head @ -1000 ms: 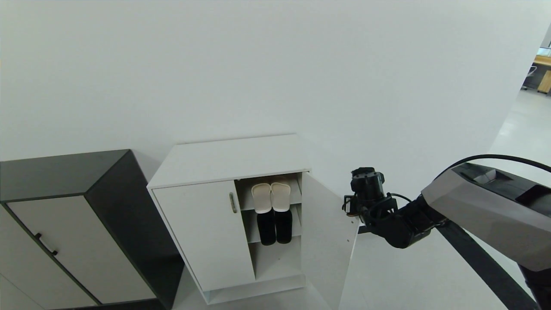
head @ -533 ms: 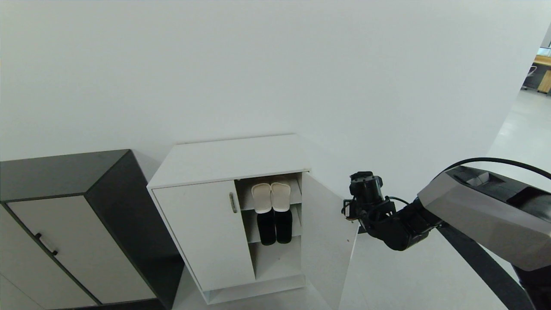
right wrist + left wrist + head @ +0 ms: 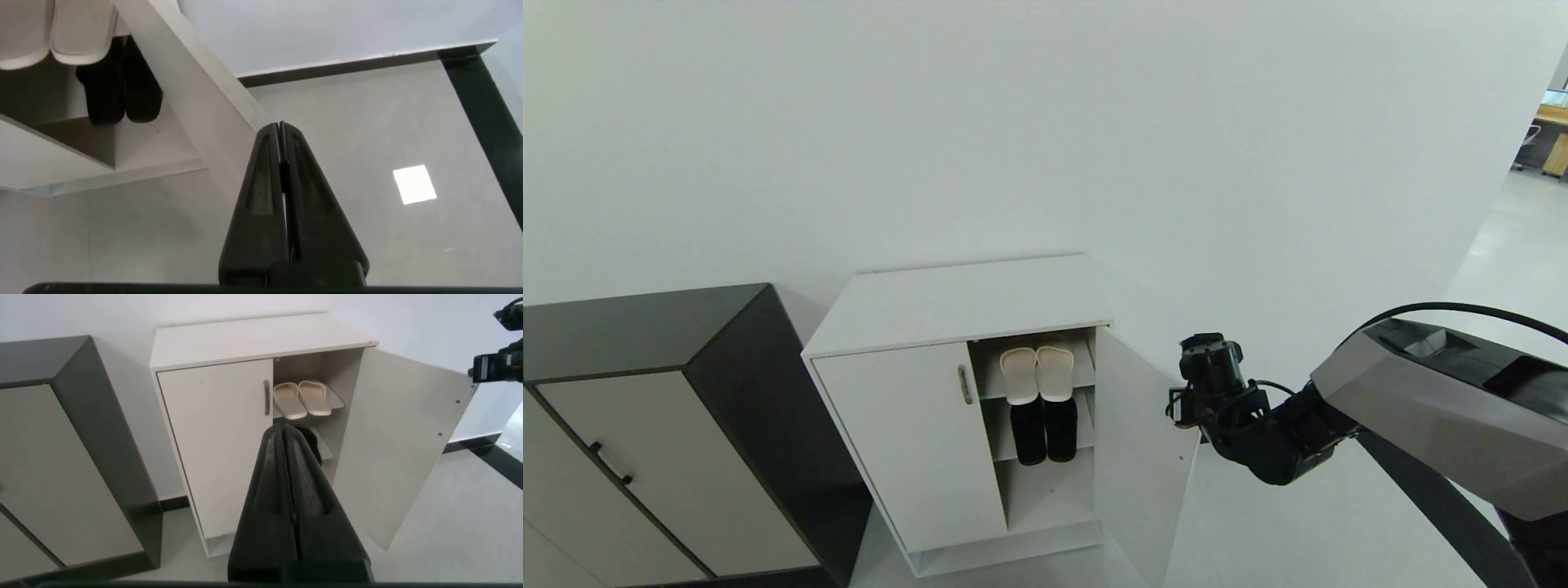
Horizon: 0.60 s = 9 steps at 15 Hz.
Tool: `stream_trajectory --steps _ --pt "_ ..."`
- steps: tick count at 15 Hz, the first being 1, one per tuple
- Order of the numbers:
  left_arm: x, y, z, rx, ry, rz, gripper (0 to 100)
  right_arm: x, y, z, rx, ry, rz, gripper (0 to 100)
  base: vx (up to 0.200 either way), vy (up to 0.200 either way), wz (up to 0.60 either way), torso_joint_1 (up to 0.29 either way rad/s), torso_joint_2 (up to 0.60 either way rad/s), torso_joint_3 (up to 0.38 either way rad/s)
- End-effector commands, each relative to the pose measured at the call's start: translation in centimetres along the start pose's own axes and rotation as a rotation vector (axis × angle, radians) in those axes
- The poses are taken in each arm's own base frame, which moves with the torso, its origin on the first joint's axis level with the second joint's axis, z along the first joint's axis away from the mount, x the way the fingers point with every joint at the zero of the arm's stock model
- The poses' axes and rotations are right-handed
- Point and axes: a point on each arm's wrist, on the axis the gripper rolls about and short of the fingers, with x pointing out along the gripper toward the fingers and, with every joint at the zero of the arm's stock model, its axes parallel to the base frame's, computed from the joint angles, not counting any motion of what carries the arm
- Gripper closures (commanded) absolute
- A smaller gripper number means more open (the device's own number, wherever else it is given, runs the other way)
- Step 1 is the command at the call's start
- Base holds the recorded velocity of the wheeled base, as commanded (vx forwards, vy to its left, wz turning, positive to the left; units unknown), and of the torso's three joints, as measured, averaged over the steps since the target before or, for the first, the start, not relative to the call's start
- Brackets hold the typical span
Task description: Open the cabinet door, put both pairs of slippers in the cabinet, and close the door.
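Note:
The white cabinet [image 3: 956, 302] stands against the wall with its left door [image 3: 907, 441] closed and its right door [image 3: 1143, 465] swung open. A white pair of slippers [image 3: 1037, 374] lies on the top shelf, and a black pair [image 3: 1044, 431] on the shelf below. Both pairs also show in the wrist views: white slippers [image 3: 309, 398] and black slippers [image 3: 122, 90]. My right gripper [image 3: 1183, 407] is at the open door's outer edge, shut and holding nothing [image 3: 280, 129]. In front of the cabinet, my left gripper [image 3: 283, 431] is shut and holds nothing.
A black cabinet with pale doors [image 3: 645, 408] stands just left of the white one. A dark strip [image 3: 1445, 506] crosses the pale floor on the right, where there is free room. The closed door carries a small handle [image 3: 965, 384].
My right gripper has shifted slightly left and down at the open door's outer edge. The door has barely moved and the slippers are where they were.

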Motion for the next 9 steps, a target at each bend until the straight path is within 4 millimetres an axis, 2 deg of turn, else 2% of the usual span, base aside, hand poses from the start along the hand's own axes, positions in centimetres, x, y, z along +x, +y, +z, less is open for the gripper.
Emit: stream_trajectory --steps 1,3,6,7,9 --pt "0.0 0.0 0.0 0.000 0.000 0.000 100 -1.8 1.1 0.3 -0.010 -0.009 0.037 100 0.000 0.000 0.00 0.000 0.00 0.000" --pt "0.0 0.0 0.0 -0.003 -0.002 0.000 100 -4.4 2.5 0.3 -0.035 -0.010 0.092 100 0.000 0.000 0.00 0.000 0.00 0.000" --pt "0.0 0.0 0.0 -0.006 0.000 0.001 100 -6.6 3.6 0.8 -0.026 -0.026 0.140 100 0.000 0.000 0.00 0.000 0.00 0.000" --pt "0.0 0.0 0.0 -0.006 -0.002 0.001 100 -6.3 3.4 0.9 -0.022 -0.026 0.131 100 0.000 0.000 0.00 0.000 0.00 0.000" --pt "0.0 0.0 0.0 -0.006 -0.002 0.001 100 -4.2 2.1 0.8 -0.006 -0.018 0.083 100 0.000 0.000 0.00 0.000 0.00 0.000"
